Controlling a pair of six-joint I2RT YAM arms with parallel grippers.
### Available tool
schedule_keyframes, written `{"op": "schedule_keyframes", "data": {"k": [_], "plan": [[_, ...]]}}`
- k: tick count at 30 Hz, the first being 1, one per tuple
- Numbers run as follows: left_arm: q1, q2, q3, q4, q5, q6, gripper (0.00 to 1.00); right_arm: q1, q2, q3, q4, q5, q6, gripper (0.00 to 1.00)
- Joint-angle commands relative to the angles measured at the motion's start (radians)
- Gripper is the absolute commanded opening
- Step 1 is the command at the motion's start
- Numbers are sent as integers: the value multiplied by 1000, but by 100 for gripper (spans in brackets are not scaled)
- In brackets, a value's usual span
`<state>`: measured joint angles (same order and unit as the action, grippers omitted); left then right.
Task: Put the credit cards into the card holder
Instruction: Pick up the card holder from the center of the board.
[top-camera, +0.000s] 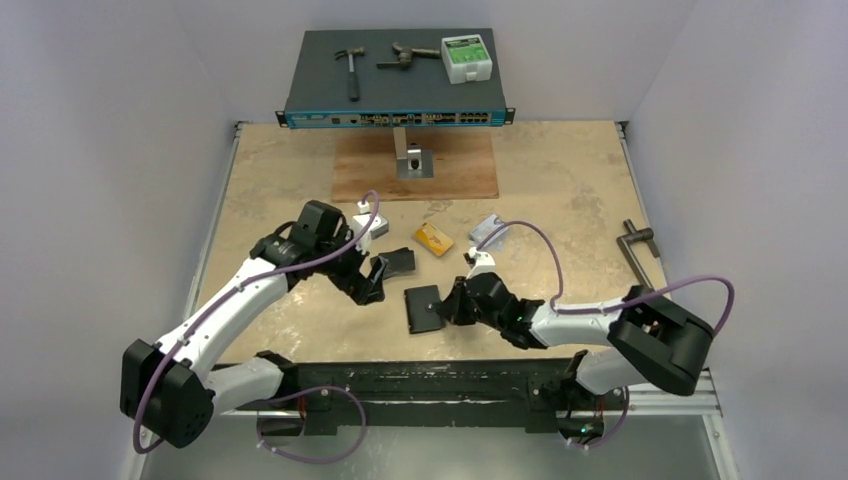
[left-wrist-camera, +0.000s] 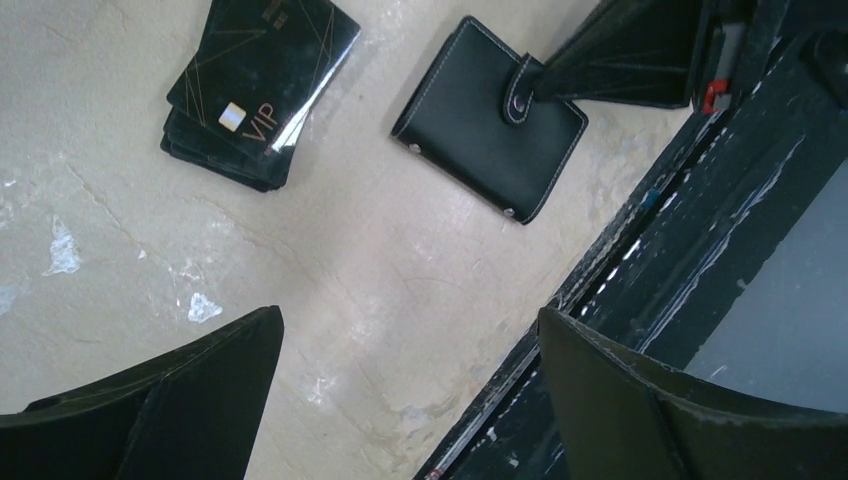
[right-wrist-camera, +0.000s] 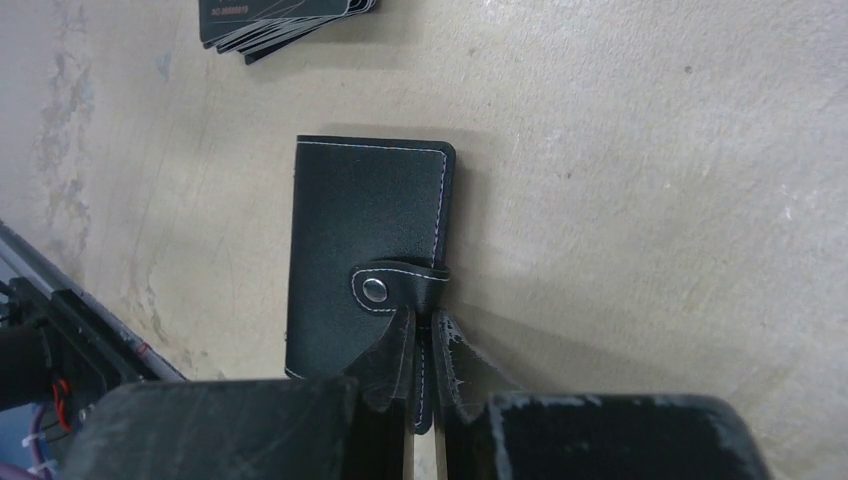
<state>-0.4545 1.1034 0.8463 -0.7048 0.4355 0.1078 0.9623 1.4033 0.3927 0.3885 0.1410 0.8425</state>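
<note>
The black card holder (top-camera: 424, 308) lies shut on the table, its snap tab fastened; it also shows in the left wrist view (left-wrist-camera: 480, 125) and the right wrist view (right-wrist-camera: 360, 230). My right gripper (top-camera: 452, 300) (right-wrist-camera: 424, 335) is shut on the holder's edge just below the tab. My left gripper (top-camera: 368, 285) (left-wrist-camera: 408, 335) is open and empty, hovering over bare table left of the holder. The gold-orange card (top-camera: 435, 238) and the silver-grey card (top-camera: 490, 230) lie flat farther back. A pale wrist camera sits on my left arm.
A stack of black "VIP" cards (top-camera: 397, 262) (left-wrist-camera: 262, 85) (right-wrist-camera: 285, 22) lies just behind the holder. A wooden board (top-camera: 415, 170) with a metal bracket and a network switch (top-camera: 395, 80) carrying tools stand at the back. A metal handle (top-camera: 640, 250) lies right. The black front rail (left-wrist-camera: 700, 200) is close.
</note>
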Motion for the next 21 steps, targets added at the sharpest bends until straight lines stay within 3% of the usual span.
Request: {"op": "schedule_keyframes", "data": {"k": [1, 7, 14, 21], "plan": [[-19, 66, 107, 4, 14, -141, 100, 5, -137, -41, 12, -3, -63, 0], [-19, 93, 105, 99, 174, -134, 100, 4, -329, -48, -26, -30, -150, 0], [17, 91, 97, 116, 384, -207, 100, 4, -420, -35, -60, -82, -226, 0], [41, 55, 46, 138, 423, -248, 100, 6, -472, 2, -27, -76, -217, 0]]}}
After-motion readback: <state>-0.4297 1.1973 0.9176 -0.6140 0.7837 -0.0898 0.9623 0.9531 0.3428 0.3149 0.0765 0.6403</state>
